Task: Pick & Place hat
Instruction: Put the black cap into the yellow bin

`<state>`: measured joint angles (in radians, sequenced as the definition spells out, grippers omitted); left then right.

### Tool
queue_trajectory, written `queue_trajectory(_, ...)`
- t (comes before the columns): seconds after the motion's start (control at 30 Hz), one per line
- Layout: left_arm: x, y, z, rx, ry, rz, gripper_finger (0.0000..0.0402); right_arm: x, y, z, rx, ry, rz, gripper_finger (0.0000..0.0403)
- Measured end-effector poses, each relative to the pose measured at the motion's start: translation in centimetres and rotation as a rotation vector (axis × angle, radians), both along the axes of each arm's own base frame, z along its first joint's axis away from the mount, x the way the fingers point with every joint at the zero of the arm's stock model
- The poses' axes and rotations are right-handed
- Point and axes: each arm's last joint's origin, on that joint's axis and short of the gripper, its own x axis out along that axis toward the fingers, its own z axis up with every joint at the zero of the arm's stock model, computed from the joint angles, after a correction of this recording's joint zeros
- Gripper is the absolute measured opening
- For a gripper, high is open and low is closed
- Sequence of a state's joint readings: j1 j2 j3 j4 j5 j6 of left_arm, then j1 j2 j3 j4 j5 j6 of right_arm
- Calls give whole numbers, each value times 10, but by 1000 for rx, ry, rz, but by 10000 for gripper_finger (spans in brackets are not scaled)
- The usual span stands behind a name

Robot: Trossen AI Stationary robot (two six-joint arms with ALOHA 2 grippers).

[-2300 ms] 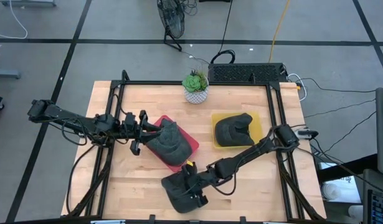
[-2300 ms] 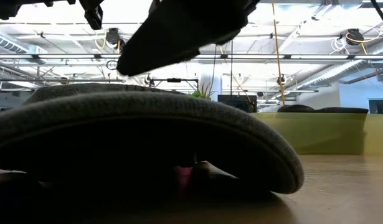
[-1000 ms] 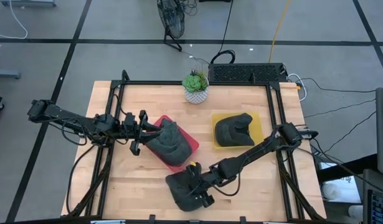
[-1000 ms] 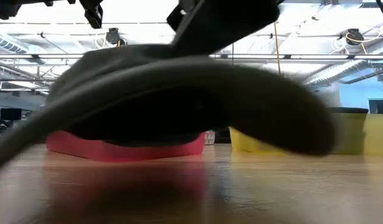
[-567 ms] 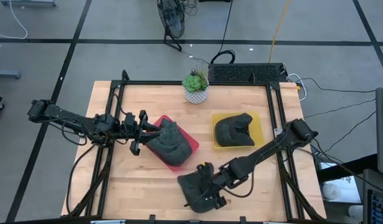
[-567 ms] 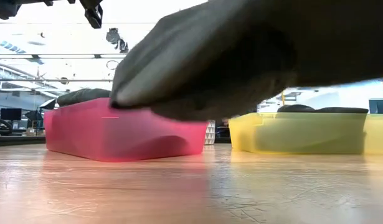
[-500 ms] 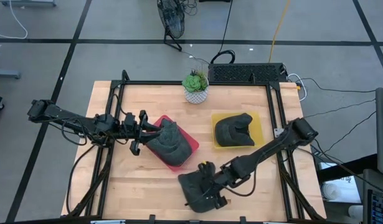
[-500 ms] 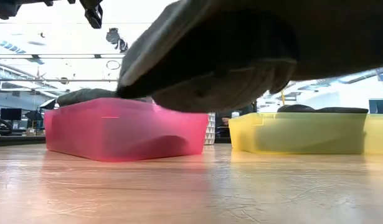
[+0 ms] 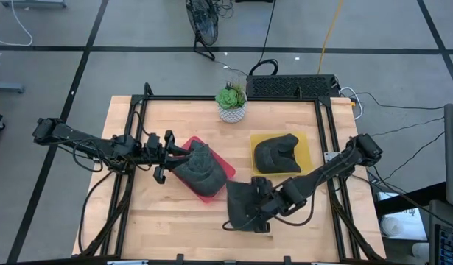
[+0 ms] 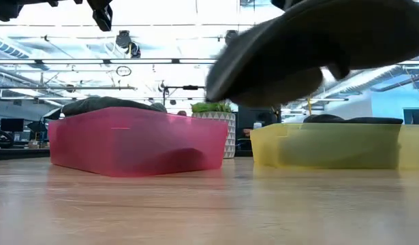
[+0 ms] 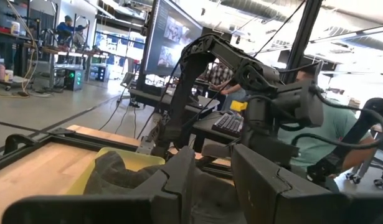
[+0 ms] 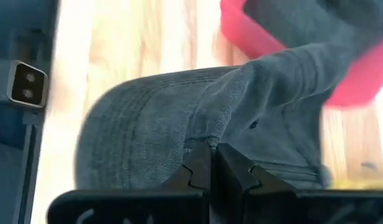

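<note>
Above the wooden worktop (image 9: 167,213), the right end effector (image 9: 260,200) is pinching a grey ribbed fabric hat (image 9: 246,206), brim pointing toward the table's front edge.

Table (image 9: 174,221) ctr: red bin (image 9: 225,169) at 9 o'clock w/ hat (image 9: 199,171) in it, yellow bin (image 9: 306,151) at 2 o'clock w/ 2nd hat (image 9: 276,153) in it. Potted plant (image 9: 231,102) at 12. 3rd hat (image 9: 244,206) at 5 o'clock, off the tabletop, betw. the bins, nearer front edge.
</note>
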<state>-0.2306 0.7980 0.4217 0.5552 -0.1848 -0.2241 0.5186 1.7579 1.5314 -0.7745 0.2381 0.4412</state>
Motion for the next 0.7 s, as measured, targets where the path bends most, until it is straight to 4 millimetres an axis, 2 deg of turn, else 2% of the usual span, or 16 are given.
queue_trajectory(0.13, 0, 0, 0, -3, 0, 0, 108, -5, -5, -4, -41, 50, -98, 4)
queue_trajectory(0.37, 0, 0, 0, -7, 1, -1, 108, -10, -17, -5, -199, 25, -284, 4)
queue_trajectory(0.7, 0, 0, 0, 5, -1, 1, 108, 0, -42, -5, -147, 20, -468, 4)
